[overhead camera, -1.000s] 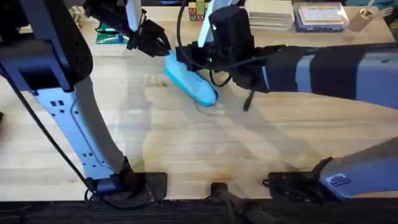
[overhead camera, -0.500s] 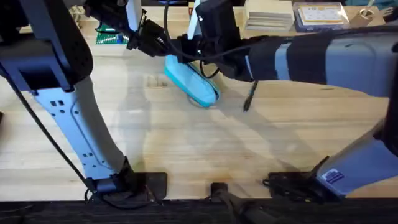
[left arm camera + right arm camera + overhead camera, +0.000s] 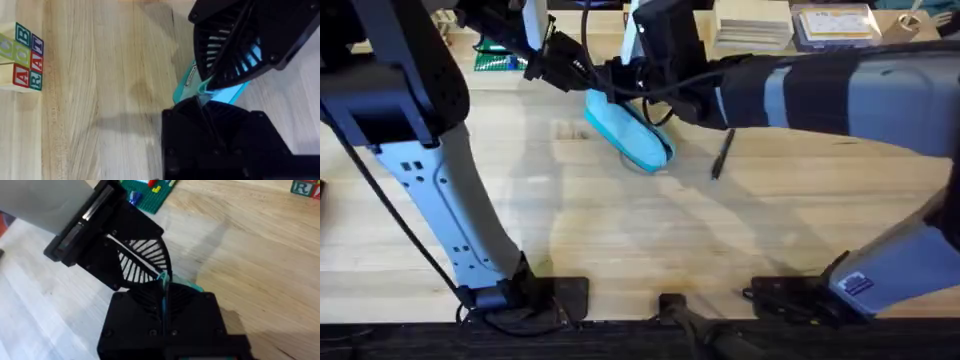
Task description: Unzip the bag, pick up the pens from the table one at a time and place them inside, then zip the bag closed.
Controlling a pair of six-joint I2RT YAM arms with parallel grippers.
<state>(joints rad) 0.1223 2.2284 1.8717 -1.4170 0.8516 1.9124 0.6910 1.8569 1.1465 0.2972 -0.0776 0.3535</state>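
Both your hands meet at far end of turquoise pouch [image 3: 628, 131]: left hand [image 3: 582, 72] clenched on fabric, right hand [image 3: 630, 80] pinching zipper tab. Pouch's long axis runs from hands toward black pen [image 3: 721, 155] on table [image 3: 620, 230], beside right arm.

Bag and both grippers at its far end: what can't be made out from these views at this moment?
- Whether the zipper is open: both grippers cover the far end of the bag in the overhead view.
- What each gripper grips: in the left wrist view the left gripper meets the right gripper over the bag, hiding the contact.
- Other pens: one dark pen lies on the table; the right arm hides the surface behind it.
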